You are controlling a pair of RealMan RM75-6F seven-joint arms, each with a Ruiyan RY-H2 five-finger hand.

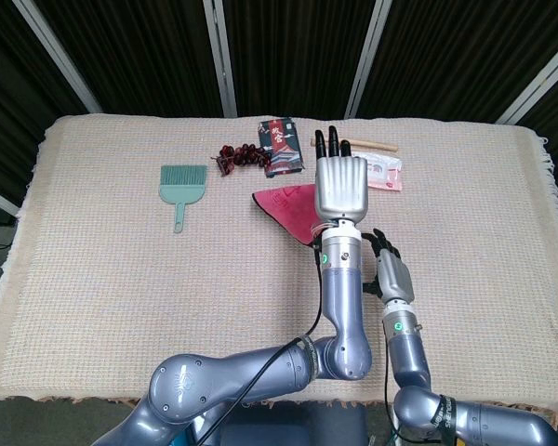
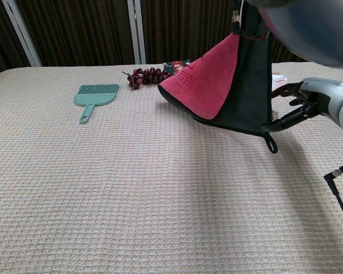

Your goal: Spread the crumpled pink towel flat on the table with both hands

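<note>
The pink towel [image 2: 208,85] hangs folded from the left hand [image 1: 339,186], not yet spread on the tabletop [image 2: 131,188]. The right hand [image 2: 314,103], fingers apart and empty, reaches its lower corner; grasping and flattening remain.

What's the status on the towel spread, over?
Left hand holds pink towel aloft, hanging folded. Right hand open at its lower corner, no grip confirmed. Towel not yet spread. Green brush off to the side.

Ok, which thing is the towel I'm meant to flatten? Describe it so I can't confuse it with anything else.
Look at the table covered in beige woven cloth, toward its far middle right. There the left hand holds a towel hanging as a folded triangle, its lower corners near the surface. It is the only fabric item lifted up, pink on one face and dark on the other, with a small loop at its lowest corner.
</note>
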